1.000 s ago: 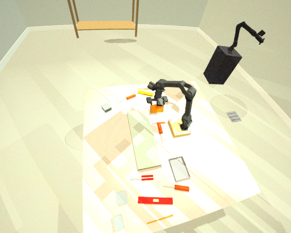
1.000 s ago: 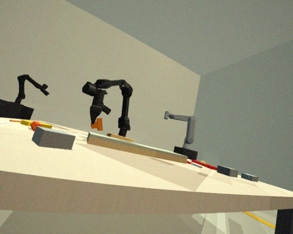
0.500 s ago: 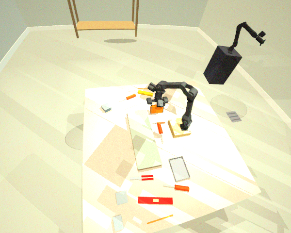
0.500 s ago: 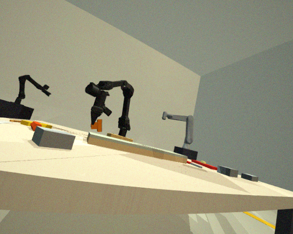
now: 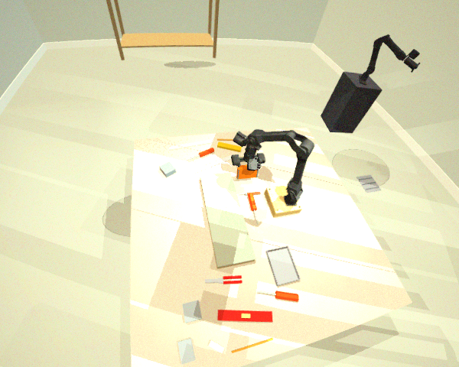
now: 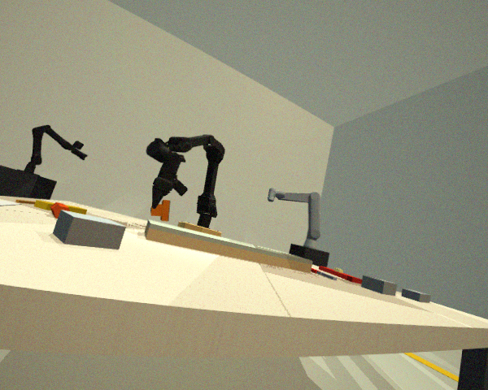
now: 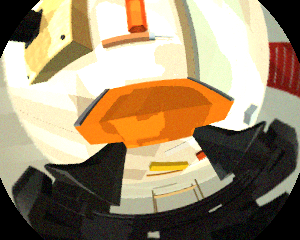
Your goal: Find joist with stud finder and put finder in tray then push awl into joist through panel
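Across the pale tabletop [image 5: 162,252] [image 6: 110,272], the end effector [image 5: 249,164] [image 6: 154,206] [image 7: 158,128] grips the orange stud finder [image 5: 247,172] [image 6: 165,210] [image 7: 155,112] near the floor panel [image 5: 229,228] [image 6: 227,246] [image 7: 215,45]

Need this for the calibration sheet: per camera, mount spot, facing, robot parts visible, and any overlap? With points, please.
Top: high above the table [image 5: 162,252], looking steeply down; whole arm, base to jaws [image 5: 252,164].
Exterior: beside the table [image 6: 110,277], about tabletop height, looking across it, tilted; arm side-on, jaws [image 6: 154,206] included.
Wrist: on the arm's wrist, looking past the jaws; both fingers and the orange block [image 5: 247,172] [image 6: 165,210] [image 7: 155,112] they hold.
Shared: top and exterior both show the floor panel [image 5: 229,237] [image 6: 227,247].
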You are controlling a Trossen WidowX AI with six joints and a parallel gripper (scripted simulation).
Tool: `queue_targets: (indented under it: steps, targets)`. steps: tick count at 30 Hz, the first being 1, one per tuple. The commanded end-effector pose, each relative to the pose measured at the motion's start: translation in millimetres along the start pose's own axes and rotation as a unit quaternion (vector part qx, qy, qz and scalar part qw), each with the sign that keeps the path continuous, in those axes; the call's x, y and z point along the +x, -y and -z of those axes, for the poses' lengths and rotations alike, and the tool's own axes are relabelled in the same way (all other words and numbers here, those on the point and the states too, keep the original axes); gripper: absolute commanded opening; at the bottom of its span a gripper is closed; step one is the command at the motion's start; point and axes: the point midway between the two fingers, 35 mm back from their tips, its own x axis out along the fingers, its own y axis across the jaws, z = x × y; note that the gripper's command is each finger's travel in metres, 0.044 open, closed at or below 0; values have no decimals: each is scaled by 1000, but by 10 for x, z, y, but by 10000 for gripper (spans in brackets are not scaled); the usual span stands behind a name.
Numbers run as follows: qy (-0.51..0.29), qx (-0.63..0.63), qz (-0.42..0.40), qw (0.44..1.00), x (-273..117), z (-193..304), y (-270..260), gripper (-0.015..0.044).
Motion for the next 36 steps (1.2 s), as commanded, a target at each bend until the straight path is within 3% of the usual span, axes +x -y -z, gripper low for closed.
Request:
queue_targets:
  steps: [1,36]
  targets:
    - [-14,2,-1,1000,-1,-8,-3,0]
    - [-116,3,-2,993,19,-64,-1,0]
